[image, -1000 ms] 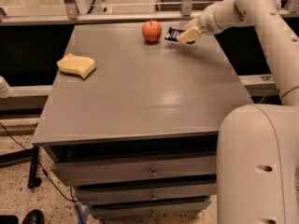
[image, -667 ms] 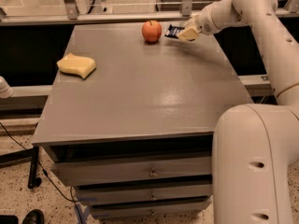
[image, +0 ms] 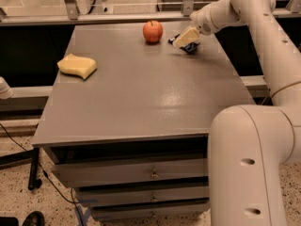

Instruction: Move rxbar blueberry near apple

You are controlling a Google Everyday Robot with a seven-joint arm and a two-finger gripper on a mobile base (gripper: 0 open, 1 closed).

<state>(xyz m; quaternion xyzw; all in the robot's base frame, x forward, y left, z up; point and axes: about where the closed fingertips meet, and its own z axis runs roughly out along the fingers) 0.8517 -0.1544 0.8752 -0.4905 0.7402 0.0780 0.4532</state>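
Observation:
The apple (image: 153,31), round and red-orange, stands at the far middle of the grey table (image: 141,93). My gripper (image: 185,38) reaches in from the right, just right of the apple. It is open over the rxbar blueberry (image: 191,47), a dark navy wrapper. The bar's ends show on both sides of the cream fingers (image: 187,36), and its middle is hidden. The bar is on the tabletop, a short gap from the apple.
A pale yellow sponge (image: 77,65) lies at the table's left side. My white arm and base (image: 249,164) fill the right foreground. Drawers (image: 141,175) sit under the tabletop. A rail runs behind the far edge.
My gripper has opened and released the bar on the tabletop beside the apple. The apple and the sponge have not moved.

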